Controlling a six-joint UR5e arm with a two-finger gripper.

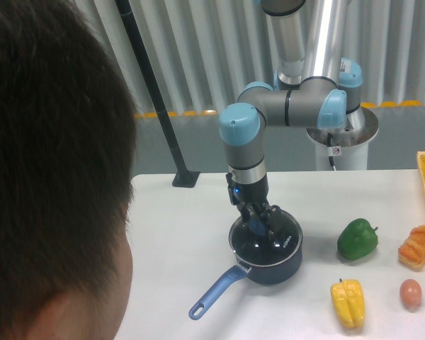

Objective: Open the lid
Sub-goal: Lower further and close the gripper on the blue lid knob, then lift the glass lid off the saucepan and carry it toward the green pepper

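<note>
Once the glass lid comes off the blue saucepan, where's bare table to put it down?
Bare white table lies left of the dark blue saucepan, above its light blue handle, and behind the pan toward the black pole base. Right is crowded: green pepper, yellow pepper, egg, bread.

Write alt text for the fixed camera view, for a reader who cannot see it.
The gripper reaches down onto the lid of a dark blue saucepan on a white table. Peppers, bread and an egg lie to the right; a person's head fills the left.

Dark blue saucepan, light blue handle; green pepper; yellow pepper; possibly brown egg.
</note>
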